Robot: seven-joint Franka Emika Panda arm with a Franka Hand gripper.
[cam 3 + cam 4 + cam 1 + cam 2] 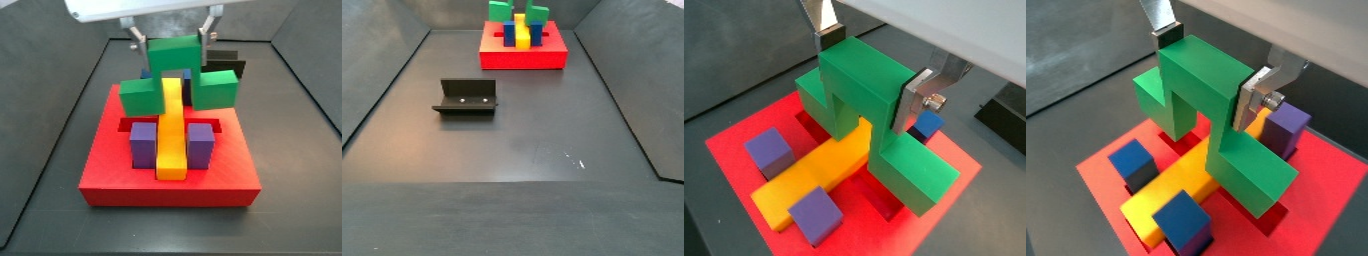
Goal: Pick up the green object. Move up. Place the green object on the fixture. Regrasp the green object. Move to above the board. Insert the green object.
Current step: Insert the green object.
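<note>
Gripper (871, 68) pinches the green object (865, 85) over the red board (100, 175), straddling the yellow bar (171, 135) — risk: arms catching the blue cubes (1130, 158) — jamming.

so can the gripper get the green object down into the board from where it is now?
Probably yes. The gripper is shut on the green object by its raised middle, right over the board. Its two arms straddle the yellow bar; nothing visible blocks the way down.
</note>
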